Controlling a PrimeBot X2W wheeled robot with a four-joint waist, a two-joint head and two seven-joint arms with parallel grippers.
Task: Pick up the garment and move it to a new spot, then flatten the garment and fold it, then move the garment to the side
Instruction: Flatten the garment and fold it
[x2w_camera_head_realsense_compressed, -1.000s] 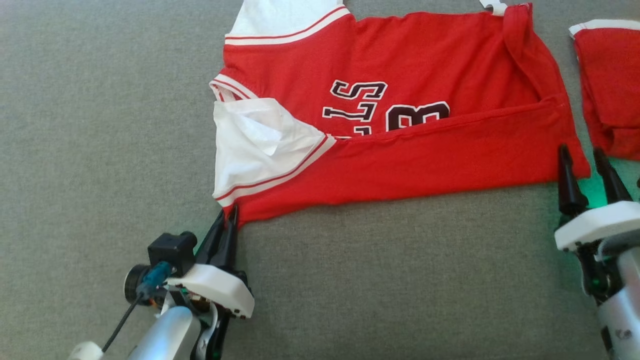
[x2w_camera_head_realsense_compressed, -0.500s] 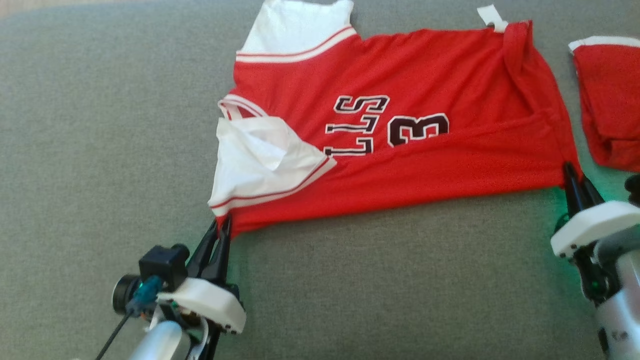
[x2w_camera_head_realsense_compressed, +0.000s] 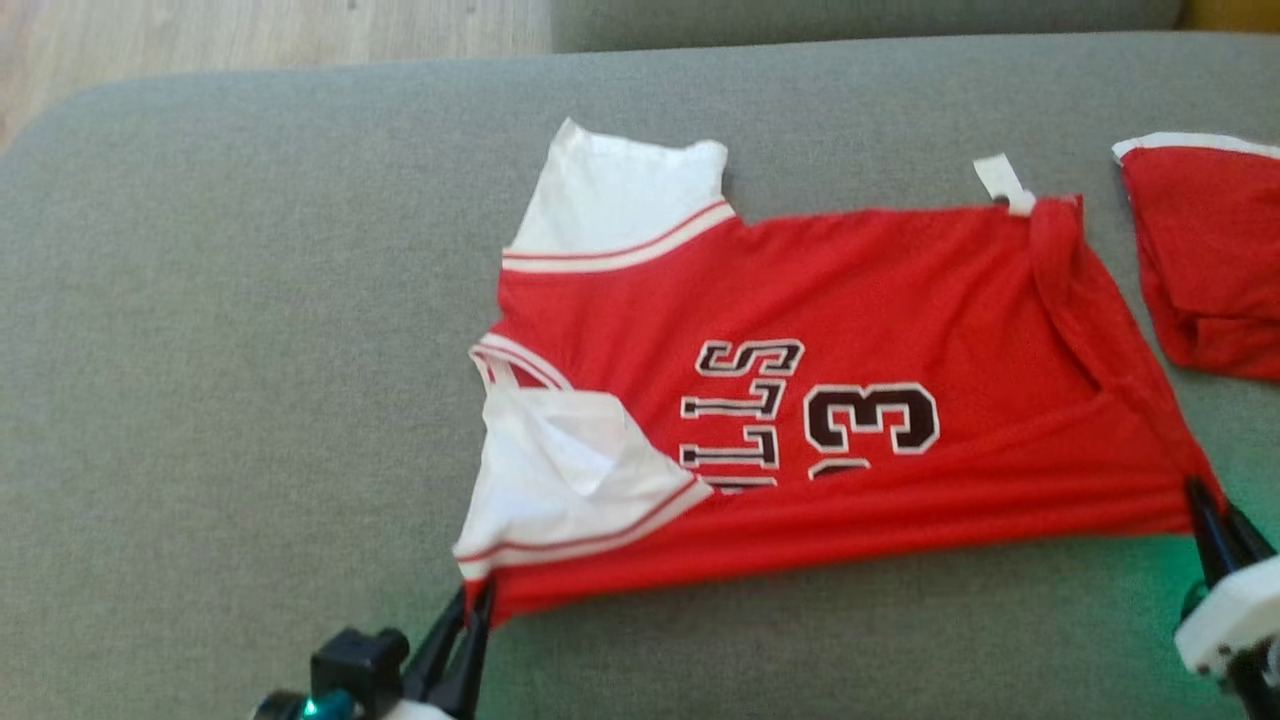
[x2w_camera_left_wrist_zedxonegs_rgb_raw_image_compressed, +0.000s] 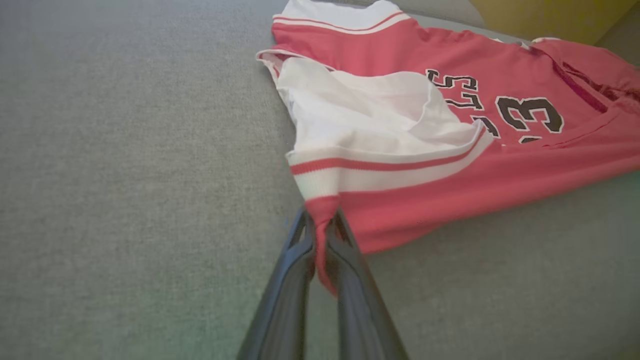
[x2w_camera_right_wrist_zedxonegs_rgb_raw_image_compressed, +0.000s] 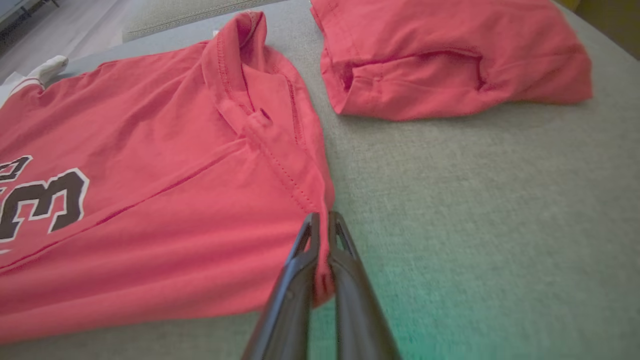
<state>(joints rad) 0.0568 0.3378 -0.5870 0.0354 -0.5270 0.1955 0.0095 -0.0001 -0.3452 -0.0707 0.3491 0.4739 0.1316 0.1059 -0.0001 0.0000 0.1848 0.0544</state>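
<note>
Head view — garment (x2w_camera_head_realsense_compressed: 880, 290) lengthwise left to right, white sleeves (x2w_camera_head_realsense_compressed: 620, 190) leftward

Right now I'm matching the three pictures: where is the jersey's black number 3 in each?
Head view: number 3 right of centre.
Left wrist view: number 3 upper right.
Right wrist view: number 3 at left edge, halfway down.
Shared landmark: the black letters beside it on the jersey.

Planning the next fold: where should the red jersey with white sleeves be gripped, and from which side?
The two near corners of the red jersey with white sleeves, approached low from the robot's side. It lies flat on the grey cushion with one long edge nearest, so those corners stick out free. The left gripper and right gripper are shut on them.
</note>
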